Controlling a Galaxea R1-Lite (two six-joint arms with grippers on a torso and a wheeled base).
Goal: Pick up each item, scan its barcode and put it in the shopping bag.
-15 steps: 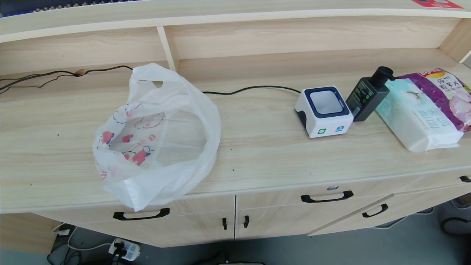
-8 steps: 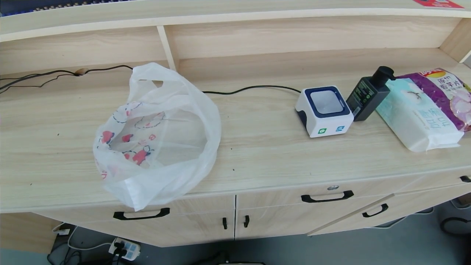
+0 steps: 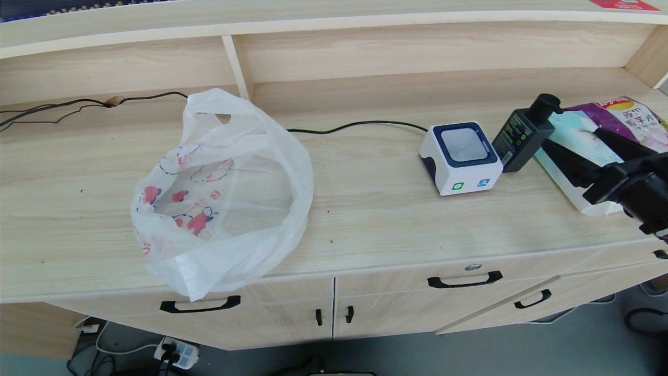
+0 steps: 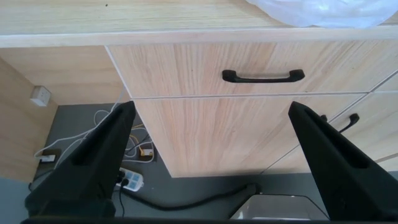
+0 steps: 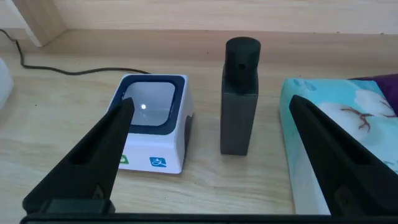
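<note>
Because the black pump bottle (image 3: 522, 138) is stood upright just right of the barcode scanner (image 3: 461, 158), it is faced by the spread right claw (image 3: 571, 137) from farther right.

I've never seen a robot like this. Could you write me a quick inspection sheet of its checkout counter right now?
Surface: pale wooden counter, a few dark specks.
Job's things: open shopping bag on the left, looks empty; scanner, dark bottle, teal-white pack and purple bag on the right.
Clutter: nothing seen.
Grippers: right gripper open, near bottle and pack; left gripper open, low before the drawers.
Cables: black cable runs from the scanner along the back.
Surroundings: power strip on the floor.
</note>
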